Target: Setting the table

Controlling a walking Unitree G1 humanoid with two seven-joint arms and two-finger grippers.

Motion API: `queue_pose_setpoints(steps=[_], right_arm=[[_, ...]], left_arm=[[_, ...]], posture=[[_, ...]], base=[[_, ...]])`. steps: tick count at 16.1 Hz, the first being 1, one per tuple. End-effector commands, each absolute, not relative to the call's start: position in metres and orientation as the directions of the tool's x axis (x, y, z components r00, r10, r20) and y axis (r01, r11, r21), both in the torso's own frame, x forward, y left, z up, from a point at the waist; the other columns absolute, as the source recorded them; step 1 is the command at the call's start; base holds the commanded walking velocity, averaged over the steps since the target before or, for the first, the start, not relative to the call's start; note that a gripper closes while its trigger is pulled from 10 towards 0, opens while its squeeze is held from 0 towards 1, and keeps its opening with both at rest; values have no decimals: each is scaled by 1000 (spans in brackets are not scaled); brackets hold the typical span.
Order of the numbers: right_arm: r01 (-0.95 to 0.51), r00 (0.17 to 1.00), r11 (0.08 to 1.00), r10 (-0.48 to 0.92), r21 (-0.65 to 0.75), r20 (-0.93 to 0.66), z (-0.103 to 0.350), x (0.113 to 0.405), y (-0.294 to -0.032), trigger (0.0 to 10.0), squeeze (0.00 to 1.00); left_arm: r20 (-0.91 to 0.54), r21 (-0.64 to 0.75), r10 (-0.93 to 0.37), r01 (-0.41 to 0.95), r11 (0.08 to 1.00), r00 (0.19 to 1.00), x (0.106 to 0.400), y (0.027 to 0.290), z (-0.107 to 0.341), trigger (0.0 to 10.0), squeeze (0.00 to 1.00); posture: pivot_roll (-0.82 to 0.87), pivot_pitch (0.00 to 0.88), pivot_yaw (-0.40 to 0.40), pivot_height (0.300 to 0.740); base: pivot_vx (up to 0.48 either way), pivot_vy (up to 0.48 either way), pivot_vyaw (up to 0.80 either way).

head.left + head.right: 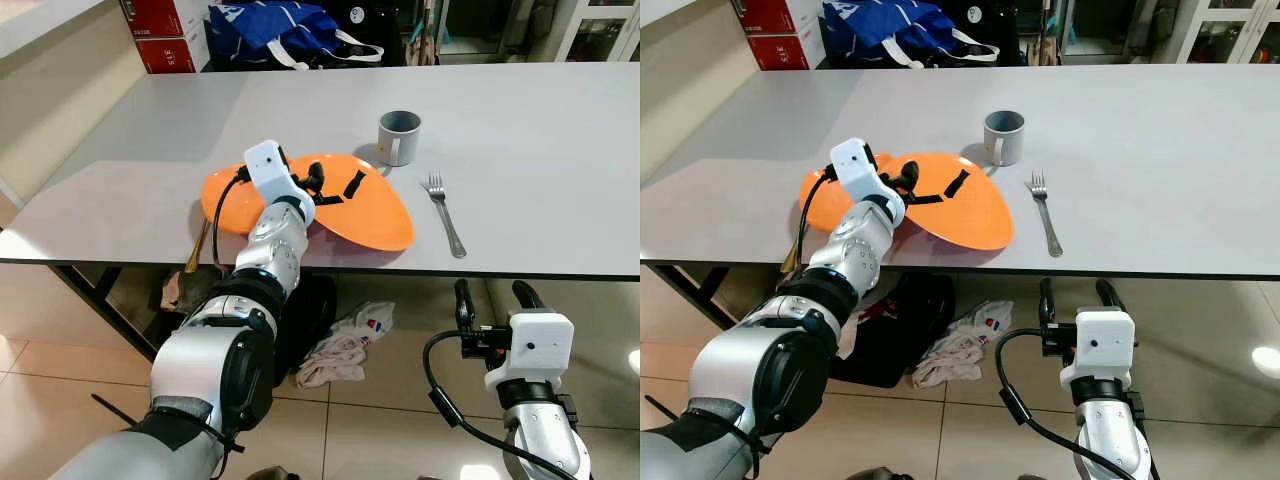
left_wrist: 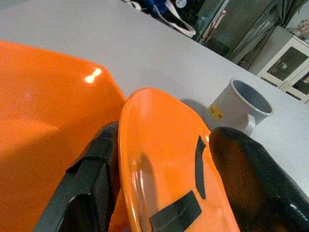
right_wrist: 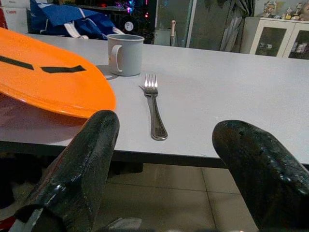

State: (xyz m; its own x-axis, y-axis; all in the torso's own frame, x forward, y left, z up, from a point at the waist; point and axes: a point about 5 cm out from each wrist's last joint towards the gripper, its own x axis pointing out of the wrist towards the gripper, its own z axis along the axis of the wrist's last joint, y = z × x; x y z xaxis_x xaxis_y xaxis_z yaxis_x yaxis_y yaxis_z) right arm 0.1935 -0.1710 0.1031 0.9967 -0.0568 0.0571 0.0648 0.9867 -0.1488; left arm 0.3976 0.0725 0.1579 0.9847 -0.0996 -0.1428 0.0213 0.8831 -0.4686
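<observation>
Two orange plates lie near the front edge of the grey table. The upper plate, marked with black tape strips, sits tilted and overlaps the lower plate to its left. My left gripper is shut on the upper plate's rim, one finger on each face. A grey mug stands just behind the plates. To the plates' right a metal fork lies with its tines pointing away. My right gripper hangs open below the table's front edge, holding nothing.
A golden utensil pokes over the front edge beside my left arm. A blue bag and red boxes are beyond the far edge. Crumpled cloth and a dark bag lie on the tiled floor under the table.
</observation>
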Motion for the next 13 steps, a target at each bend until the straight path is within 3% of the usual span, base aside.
queue_pose_setpoints(steps=[1, 2, 8, 13], right_arm=[[58, 997, 987, -50, -147, 57, 105, 192, -168, 10000, 0], [58, 997, 987, -50, -147, 56, 105, 192, -167, 10000, 0], [52, 998, 988, -45, -145, 51, 104, 193, -166, 10000, 0], [46, 998, 989, -40, -141, 47, 102, 194, -163, 10000, 0]], left_arm=[[-98, -439, -87, 35, 898, 991, 402, 73, 173, 10000, 992], [-93, -422, -87, 40, 906, 992, 402, 72, 174, 10000, 0], [-50, -232, -95, 81, 969, 994, 403, 67, 181, 10000, 0], [-116, -155, -109, 91, 984, 987, 401, 65, 172, 10000, 0]], posture=[[-126, 0, 112, 740], [-127, 0, 113, 740], [-119, 0, 113, 740], [-114, 0, 119, 740]], base=[[0, 0, 0], [0, 0, 0], [0, 0, 0], [0, 0, 0]])
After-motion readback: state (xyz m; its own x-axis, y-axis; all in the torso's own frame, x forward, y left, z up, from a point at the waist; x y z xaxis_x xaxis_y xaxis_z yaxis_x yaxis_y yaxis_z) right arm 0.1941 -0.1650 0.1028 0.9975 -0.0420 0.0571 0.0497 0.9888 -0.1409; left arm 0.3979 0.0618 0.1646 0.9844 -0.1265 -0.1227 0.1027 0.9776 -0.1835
